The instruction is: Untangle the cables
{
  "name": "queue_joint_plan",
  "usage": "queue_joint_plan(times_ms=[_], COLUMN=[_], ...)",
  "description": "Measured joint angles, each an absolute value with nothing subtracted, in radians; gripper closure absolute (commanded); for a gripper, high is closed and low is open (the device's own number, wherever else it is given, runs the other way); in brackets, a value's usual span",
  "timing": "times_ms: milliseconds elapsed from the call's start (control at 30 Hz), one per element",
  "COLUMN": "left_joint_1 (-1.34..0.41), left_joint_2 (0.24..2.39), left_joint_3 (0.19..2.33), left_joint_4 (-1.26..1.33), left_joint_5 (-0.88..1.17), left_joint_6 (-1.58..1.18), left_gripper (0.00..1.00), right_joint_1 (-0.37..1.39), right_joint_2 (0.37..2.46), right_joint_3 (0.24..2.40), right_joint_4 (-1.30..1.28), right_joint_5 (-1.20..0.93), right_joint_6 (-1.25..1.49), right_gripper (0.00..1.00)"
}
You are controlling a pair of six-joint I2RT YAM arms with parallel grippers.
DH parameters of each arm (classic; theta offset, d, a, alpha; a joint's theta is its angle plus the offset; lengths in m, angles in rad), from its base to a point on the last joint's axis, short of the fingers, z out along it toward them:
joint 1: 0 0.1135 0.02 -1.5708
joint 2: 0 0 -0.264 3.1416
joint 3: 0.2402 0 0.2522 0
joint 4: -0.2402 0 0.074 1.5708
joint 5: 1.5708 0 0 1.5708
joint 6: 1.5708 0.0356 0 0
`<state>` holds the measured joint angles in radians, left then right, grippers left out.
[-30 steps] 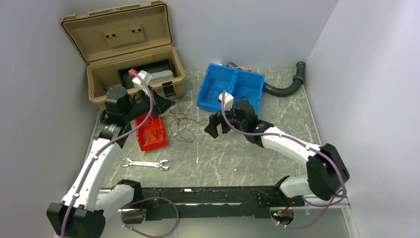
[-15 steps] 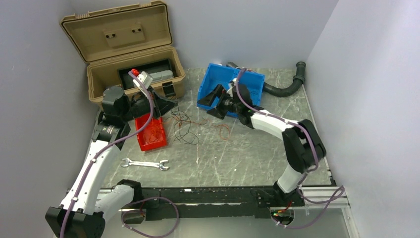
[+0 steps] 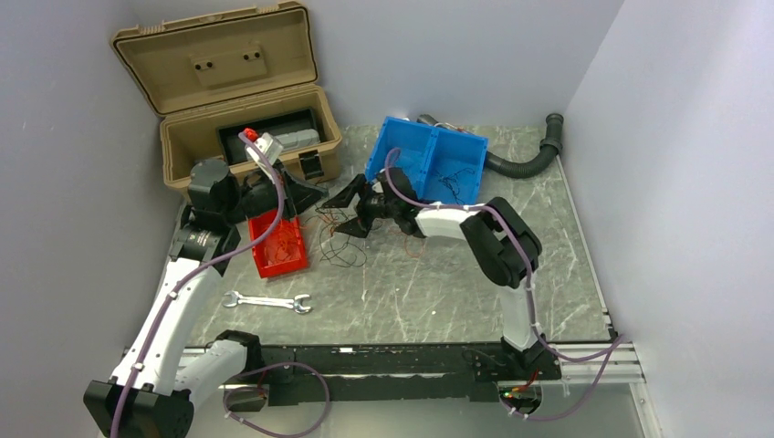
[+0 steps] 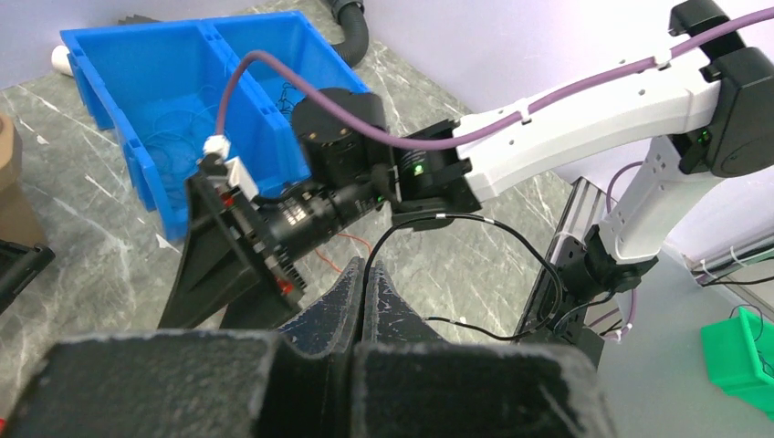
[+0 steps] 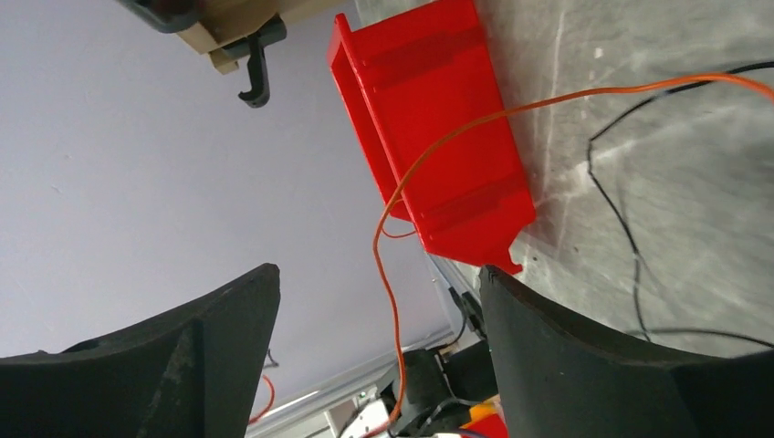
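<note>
Nearest the arm bases, a wrench point(image 3: 267, 300) lies flat on the grey table point(image 3: 429, 283), apart from everything else; not part of the job.

Further in, red bin point(image 3: 285, 267) with orange strands inside; just right of it the cables point(image 3: 333, 239), a loose snarl of hair-thin black and orange loops spread on the table between the two grippers.

Left gripper point(image 4: 365, 274): jaws fully together, pinching a black wire point(image 4: 484, 222) at the tips, as far as the wrist view shows; that wire arcs up and away from the pinch, then loops back down.

Right gripper point(image 5: 376, 272): reaching across from the right, jaws wide apart and holding nothing; an orange wire point(image 5: 502, 114) hangs in the gap between the fingers, touching neither that I can see.

Behind: blue bin point(image 3: 456, 134), two compartments, a few thin wires in it; open tan case point(image 3: 219, 64) at far left; ribbed black hose point(image 3: 525, 164) in the far right corner.

Step in hand, by my reading: take the orange strand while the left pinch anchors the black one, then part them.

- let the strand sit well down between the pads before closing; at the tips a wire this fine would likely slip out;
- grip the orange alone; a black loop caught with it would tighten the knot;
- keep the left pinch steady; draw the orange away slowly toward the right;
- ease off if the whole snarl lifts or drags the red bin.
</note>
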<state>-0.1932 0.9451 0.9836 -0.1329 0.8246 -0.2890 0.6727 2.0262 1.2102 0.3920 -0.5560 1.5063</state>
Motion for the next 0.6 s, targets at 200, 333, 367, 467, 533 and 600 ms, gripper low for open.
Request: queue_joint_plan(times_ms=[200, 333, 367, 467, 533, 600], left_joint_1=[-0.193, -0.193, -0.193, -0.193, -0.193, -0.193], left_joint_2=[0.946, 0.945, 0.943, 0.932, 0.917, 0.905], left_joint_3=[0.984, 0.984, 0.984, 0.984, 0.984, 0.984], left_joint_4=[-0.147, -0.170, -0.178, -0.198, -0.205, -0.207], left_joint_5=[0.830, 0.811, 0.802, 0.779, 0.759, 0.740], left_joint_6=[-0.279, -0.266, -0.263, -0.255, -0.252, -0.251], left_gripper=[1.00, 1.00, 1.00, 1.00, 1.00, 1.00], right_joint_1=[0.734, 0.750, 0.746, 0.703, 0.644, 0.562], right_joint_2=[2.119, 2.117, 2.106, 2.020, 1.923, 1.805], right_joint_3=[1.313, 1.296, 1.271, 1.146, 1.047, 0.962], right_joint_4=[0.408, 0.420, 0.419, 0.395, 0.363, 0.321], right_joint_5=[-0.566, -0.557, -0.545, -0.504, -0.479, -0.450], right_joint_6=[1.543, 1.558, 1.556, 1.541, 1.522, 1.495], right_gripper=[0.88, 1.00, 1.00, 1.00, 1.00, 1.00])
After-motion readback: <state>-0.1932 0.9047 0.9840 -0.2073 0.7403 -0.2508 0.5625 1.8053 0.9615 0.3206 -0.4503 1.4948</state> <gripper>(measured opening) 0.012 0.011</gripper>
